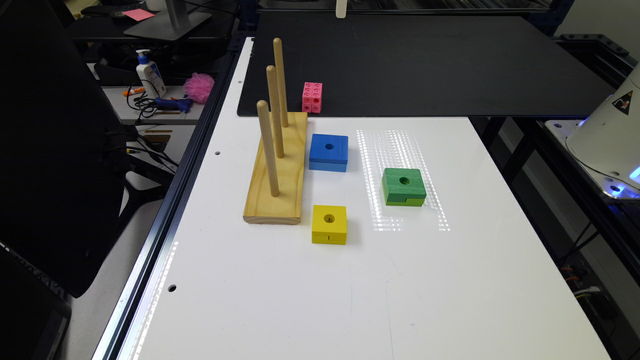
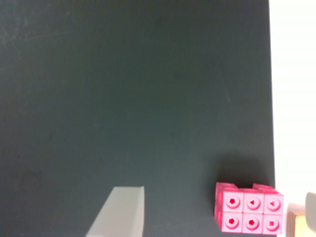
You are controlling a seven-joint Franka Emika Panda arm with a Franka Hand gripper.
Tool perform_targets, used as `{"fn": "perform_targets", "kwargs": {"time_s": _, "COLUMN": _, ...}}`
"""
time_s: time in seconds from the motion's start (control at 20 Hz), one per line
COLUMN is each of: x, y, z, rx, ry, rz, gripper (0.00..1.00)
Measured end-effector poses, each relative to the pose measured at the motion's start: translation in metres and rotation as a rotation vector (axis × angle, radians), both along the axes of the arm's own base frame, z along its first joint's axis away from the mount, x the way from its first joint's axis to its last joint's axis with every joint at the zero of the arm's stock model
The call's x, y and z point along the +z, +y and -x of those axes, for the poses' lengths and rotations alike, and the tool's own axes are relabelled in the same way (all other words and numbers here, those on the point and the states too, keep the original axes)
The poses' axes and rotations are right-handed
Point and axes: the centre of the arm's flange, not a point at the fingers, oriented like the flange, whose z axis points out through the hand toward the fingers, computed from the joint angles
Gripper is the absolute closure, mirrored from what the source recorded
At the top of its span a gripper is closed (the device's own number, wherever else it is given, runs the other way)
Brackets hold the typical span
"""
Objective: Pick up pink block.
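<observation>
The pale fingertip (image 2: pixel 121 210) is sitting closest to the lens, the end effector open and empty, while the pink block (image 2: pixel 249 215) is resting on the black mat (image 2: pixel 133 89) just beside the wooden pegboard (image 1: pixel 277 170), risking a collision.

Workspace surroundings: white counter (image 1: pixel 310 295) with a black mat (image 1: pixel 425 65) covering its far portion.

A black-framed rail runs along the counter edge on the exterior view's left. Beyond it stands a side desk (image 1: pixel 125 107) carrying a pump bottle (image 1: pixel 149 74), tangled cables (image 1: pixel 142 104) and a pink mesh pouf (image 1: pixel 199 87). A monitor stand base (image 1: pixel 167 22) sits further back. Overhead light reflects as a dotted grid (image 1: pixel 400 175) on the counter.
</observation>
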Motion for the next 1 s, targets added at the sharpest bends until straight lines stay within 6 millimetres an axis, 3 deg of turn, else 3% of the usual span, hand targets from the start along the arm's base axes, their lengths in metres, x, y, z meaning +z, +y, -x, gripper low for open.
{"fn": "perform_targets", "kwargs": {"time_s": 0.4, "x": -0.001, "y": 0.002, "z": 0.000, "rx": 0.004, "ry": 0.002, "rz": -0.001, "gripper": 0.00}}
{"fn": "perform_targets", "kwargs": {"time_s": 1.0, "x": 0.000, "y": 0.024, "z": -0.010, "rx": 0.026, "ry": -0.005, "rz": -0.005, "gripper": 0.00}}
